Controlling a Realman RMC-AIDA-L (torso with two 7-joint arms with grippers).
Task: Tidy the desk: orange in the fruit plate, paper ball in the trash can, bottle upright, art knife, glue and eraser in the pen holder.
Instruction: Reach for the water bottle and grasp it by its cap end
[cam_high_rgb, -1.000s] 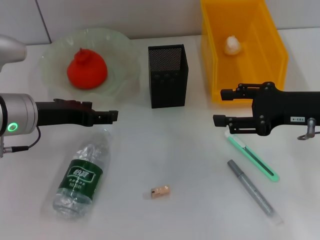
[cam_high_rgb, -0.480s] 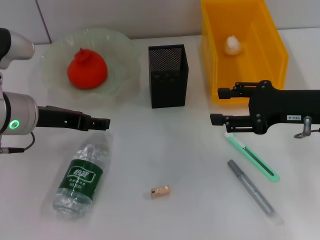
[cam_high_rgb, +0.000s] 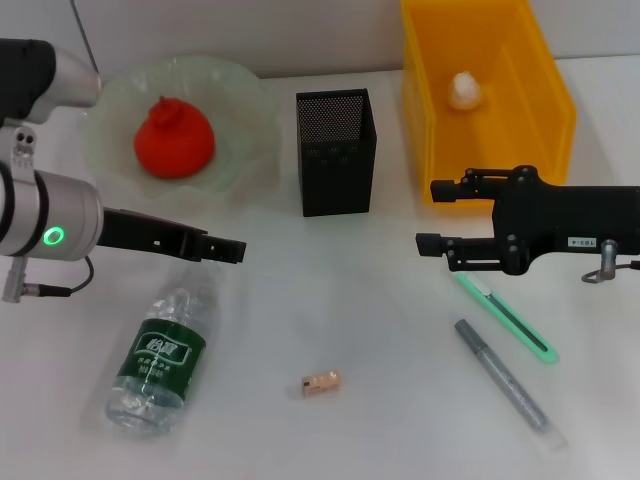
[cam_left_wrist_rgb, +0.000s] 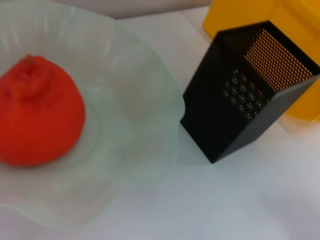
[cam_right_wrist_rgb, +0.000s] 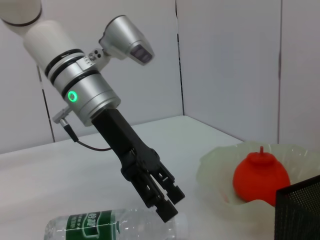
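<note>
- Found bottle (cam_high_rgb: 160, 350) lying on its side on the bench (cam_high_rgb: 330, 290), near the robot's left edge, label up, neck end towards the fruit plate; not yet stood upright.
- Logged left gripper (cam_high_rgb: 228, 249) hovering just above the bottle's neck end, fingers spread wide, nothing held; confirmed in the right wrist view. Judged it staged for the bottle pick, fingers already parted.
- Logged right gripper (cam_high_rgb: 432, 213) hanging above the bench in front of the trash can (cam_high_rgb: 430, 130), jaws spread wide, empty. Judged it placed over the far tip of the art knife (cam_high_rgb: 505, 318) for the next pick.
- Noted art knife, green, lying flat and diagonal under and in front of the right gripper; grey pen-like stick (cam_high_rgb: 500, 375) just beside it, nearly parallel, possibly the glue, could not tell.
- Noted eraser (cam_high_rgb: 321, 382) lying alone mid-bench, well apart from both grippers.
- Checked fruit plate (cam_high_rgb: 245, 90): held the orange (cam_high_rgb: 173, 138), knob up, near centre. Took that step as done.
- Checked trash can: held the paper ball (cam_high_rgb: 463, 90) by its left wall. Took that step as done.
- Checked pen holder (cam_high_rgb: 337, 160), upright between plate and can: nothing seen inside, bottom only partly visible.
</note>
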